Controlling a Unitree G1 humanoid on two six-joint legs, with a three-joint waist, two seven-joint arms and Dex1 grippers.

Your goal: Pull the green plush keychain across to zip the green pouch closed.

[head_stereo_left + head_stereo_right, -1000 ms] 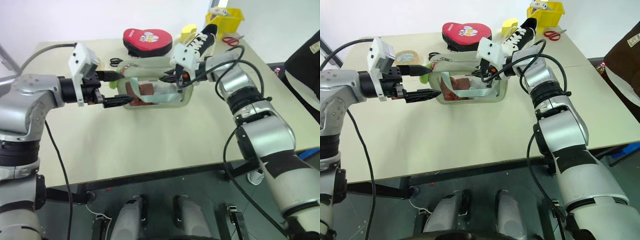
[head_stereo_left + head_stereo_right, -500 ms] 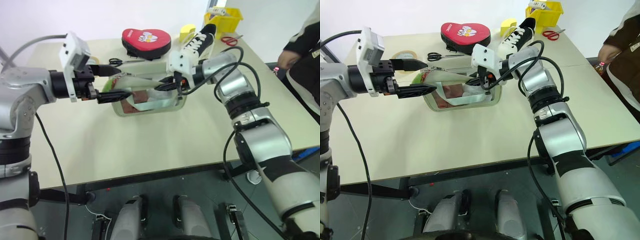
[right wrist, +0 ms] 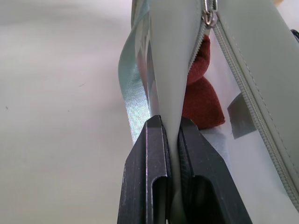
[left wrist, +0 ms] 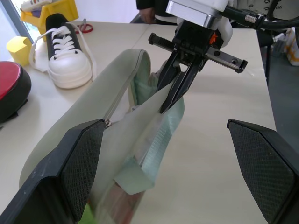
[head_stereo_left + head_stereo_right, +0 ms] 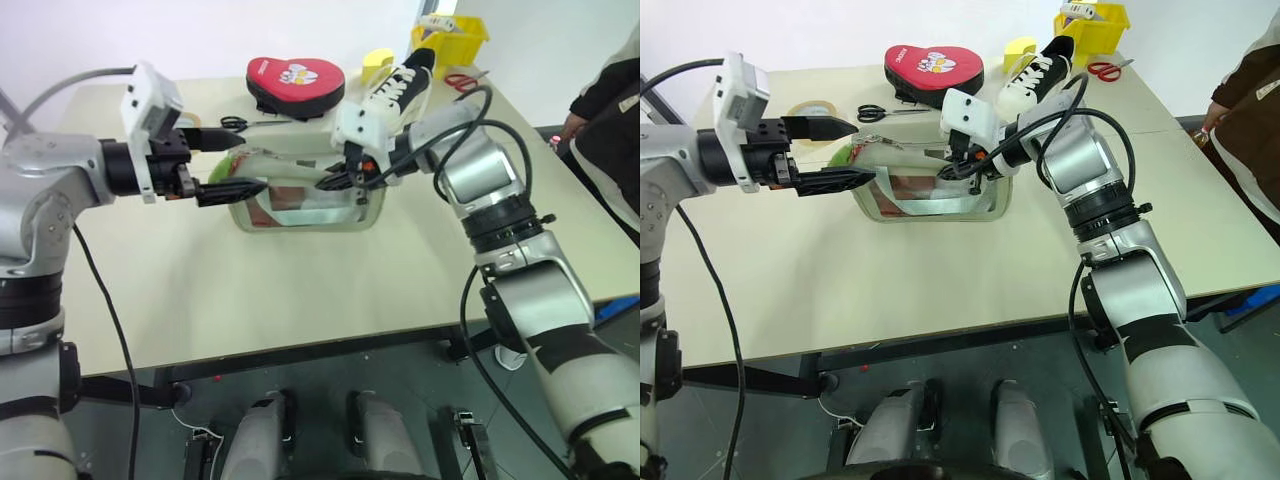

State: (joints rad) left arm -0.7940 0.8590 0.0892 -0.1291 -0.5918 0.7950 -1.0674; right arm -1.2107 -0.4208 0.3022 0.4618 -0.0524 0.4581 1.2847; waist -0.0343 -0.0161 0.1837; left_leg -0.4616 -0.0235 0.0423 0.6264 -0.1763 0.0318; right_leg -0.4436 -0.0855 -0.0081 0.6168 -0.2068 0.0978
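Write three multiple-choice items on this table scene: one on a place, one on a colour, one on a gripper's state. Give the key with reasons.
1. Where does the black-and-white lace-up sneaker stand?
A. behind the pale sage-green zip pouch with a clear window
B. inside the pouch
C. on the floor

2. What colour is the heart-shaped case?
A. blue
B. red
C. yellow

3. How are the right gripper's fingers?
A. wide open
B. shut on a scissor handle
C. shut on the pouch's wall

Key: 1 A, the sneaker stands on the table beyond the pouch. 2 B, its top is red with a white print. 3 C, the right wrist view shows both black fingers pinching the pale green wall.
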